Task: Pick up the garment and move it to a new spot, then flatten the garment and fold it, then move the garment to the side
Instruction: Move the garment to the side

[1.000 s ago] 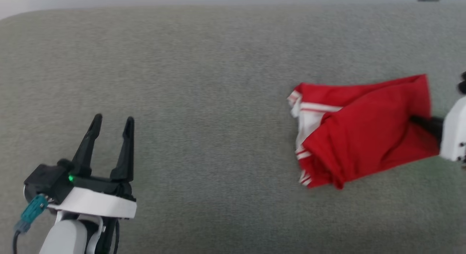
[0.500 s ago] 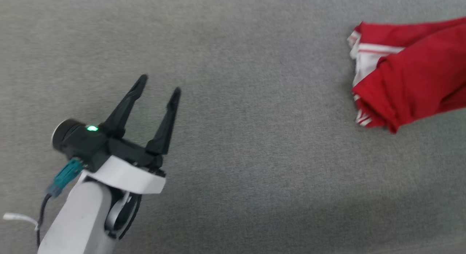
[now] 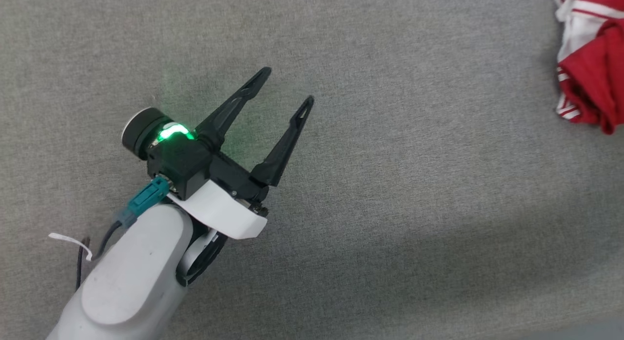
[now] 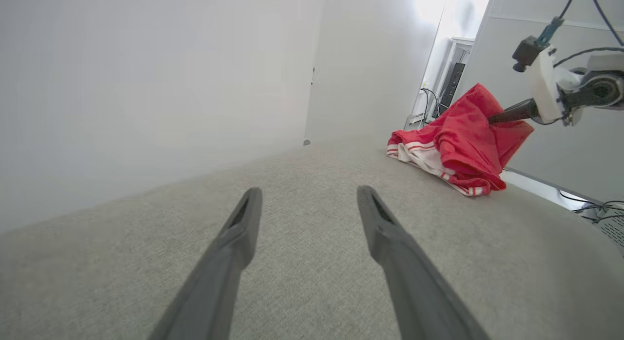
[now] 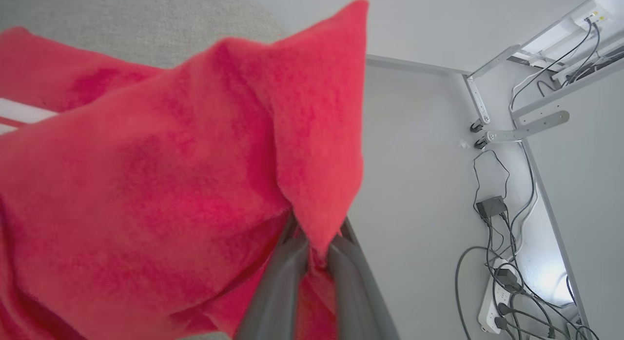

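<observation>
At right, right gripper point(image 5: 316, 242) pinches garment point(image 5: 146, 184); left gripper point(image 3: 287, 86) — spread.

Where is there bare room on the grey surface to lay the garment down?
The grey surface is bare from the open left gripper to the garment at the head view's upper right, and below both. Crowding: that corner, where the right gripper pinches the garment.
</observation>
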You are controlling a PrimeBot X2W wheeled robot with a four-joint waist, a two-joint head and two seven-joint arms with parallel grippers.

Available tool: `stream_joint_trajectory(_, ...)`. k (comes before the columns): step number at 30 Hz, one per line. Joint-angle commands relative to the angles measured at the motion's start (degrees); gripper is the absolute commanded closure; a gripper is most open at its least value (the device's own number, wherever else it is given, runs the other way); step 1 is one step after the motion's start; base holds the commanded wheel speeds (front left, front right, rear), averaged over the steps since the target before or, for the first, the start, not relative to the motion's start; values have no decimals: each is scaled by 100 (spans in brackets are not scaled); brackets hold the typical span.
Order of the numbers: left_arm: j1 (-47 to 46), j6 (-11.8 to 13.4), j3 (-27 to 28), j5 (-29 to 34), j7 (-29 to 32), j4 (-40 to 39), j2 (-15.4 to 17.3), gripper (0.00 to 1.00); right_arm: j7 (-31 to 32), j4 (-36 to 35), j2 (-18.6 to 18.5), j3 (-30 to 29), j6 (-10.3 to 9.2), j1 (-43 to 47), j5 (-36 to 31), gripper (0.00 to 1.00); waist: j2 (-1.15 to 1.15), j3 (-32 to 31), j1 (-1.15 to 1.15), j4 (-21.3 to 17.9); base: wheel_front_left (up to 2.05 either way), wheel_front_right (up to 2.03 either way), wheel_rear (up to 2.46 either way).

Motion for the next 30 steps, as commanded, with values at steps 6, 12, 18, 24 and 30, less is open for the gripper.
stream_joint_trajectory(6, -271, -17, -189, -116, -28, 62, 49, 0, -439, 755, 326, -439, -4, -357, -769, 100, 0, 164, 0, 82, 0, 0, 0)
stream_joint_trajectory(12, -283, -18, -123, -151, -28, 84, 80, 0, -761, 1301, 559, -736, -4, -609, -1215, 0, 0, 103, 0, 150, 0, 0, 0)
stream_joint_trajectory(18, -103, -17, 90, -151, -28, 75, 125, 0, -938, 1526, 678, -902, -4, -778, -1381, 0, 0, -91, 0, 129, 0, 0, 0)
stream_joint_trajectory(24, 210, -17, 444, -123, -28, 34, 144, 0, -1309, 1562, 930, -1022, -4, -823, -1318, 0, 0, -383, 0, 99, 0, 0, 0)
stream_joint_trajectory(30, 678, -17, 936, -61, -28, -18, 135, 0, -1700, 1148, 1316, -723, -4, -524, -988, 0, 0, -736, 0, 58, 0, 0, 0)
